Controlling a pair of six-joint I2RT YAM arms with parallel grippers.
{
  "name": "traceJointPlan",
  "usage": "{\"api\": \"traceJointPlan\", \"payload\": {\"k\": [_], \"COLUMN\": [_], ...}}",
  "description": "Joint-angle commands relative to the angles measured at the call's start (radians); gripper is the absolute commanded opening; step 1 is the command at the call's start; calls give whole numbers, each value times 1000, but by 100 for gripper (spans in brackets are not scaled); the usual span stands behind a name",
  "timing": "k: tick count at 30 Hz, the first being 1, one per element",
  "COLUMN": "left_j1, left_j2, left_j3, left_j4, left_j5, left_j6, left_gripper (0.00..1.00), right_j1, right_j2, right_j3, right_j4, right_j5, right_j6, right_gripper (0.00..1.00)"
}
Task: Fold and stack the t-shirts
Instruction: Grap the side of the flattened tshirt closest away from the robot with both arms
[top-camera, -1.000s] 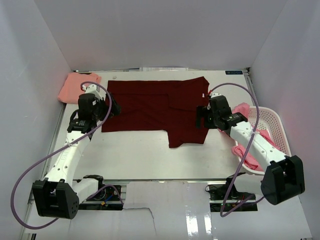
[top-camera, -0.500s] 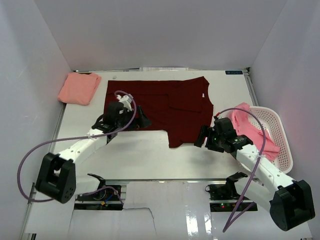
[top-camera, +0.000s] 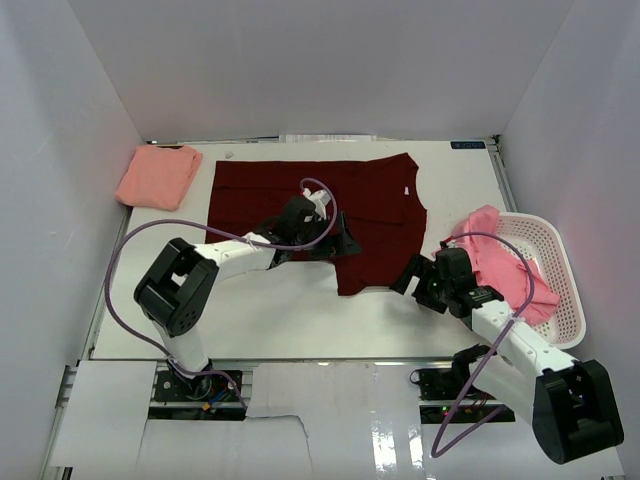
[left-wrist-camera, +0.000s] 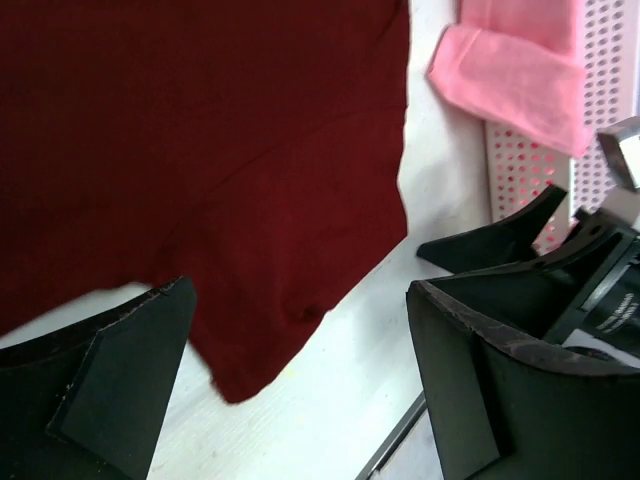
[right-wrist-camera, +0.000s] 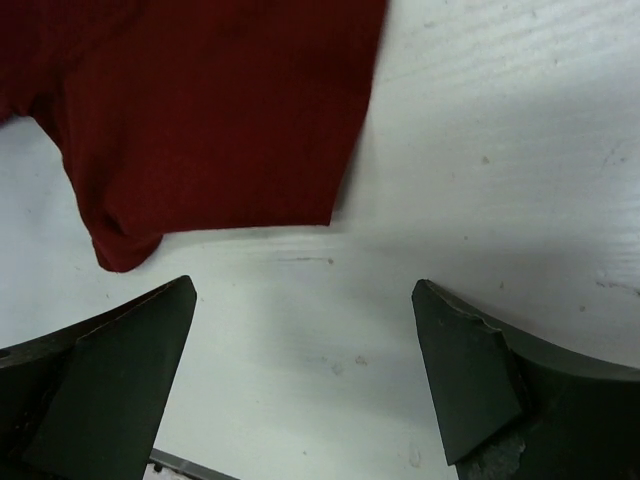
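White tag (top-camera: 407, 190) on the dark maroon cotton t-shirt (top-camera: 260, 195): unreadable. Left gripper (top-camera: 345, 243) reaches across it, right gripper (top-camera: 406, 281) beside, jaws open

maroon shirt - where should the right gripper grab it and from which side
On the maroon shirt, take the short sleeve jutting toward the near edge, at its free hem corner. It lies flat on the table with its edge exposed, so the open right gripper can pinch it from the near right side.

spread t-shirt (top-camera: 250, 195): dark maroon | folded t-shirt (top-camera: 158, 176): salmon | heaped t-shirts (top-camera: 497, 255): bright pink | basket (top-camera: 562, 268): white mesh
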Motion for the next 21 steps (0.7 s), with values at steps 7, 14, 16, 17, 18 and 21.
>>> {"api": "traceJointPlan", "payload": {"k": [7,14,16,17,18,21], "left_j1": [-6,-6,-6,-6,-6,-6], "left_j2": [60,124,143,146,152,170], "left_j3": [130,187,188,188,187,165], "left_j4": [63,68,72,75,78,118], "left_j5": [15,29,31,31,32,54], "left_j6": [-20,-8,-5,-5,-5,-16], "left_gripper": [98,98,98,98,98,98], "right_j1": [-27,-41,-47,-50,-51,-53], "right_j2": [103,186,215,224,230,241], "right_j3": [-79,-109,-106,-98,-98,-101], "right_j4": [345,509,524,523,529,552], "right_j5": [-17,-43,-45,-51,-69,-92], "right_j6": [41,32,32,30,32,44], "right_gripper": [97,97,97,97,97,96]}}
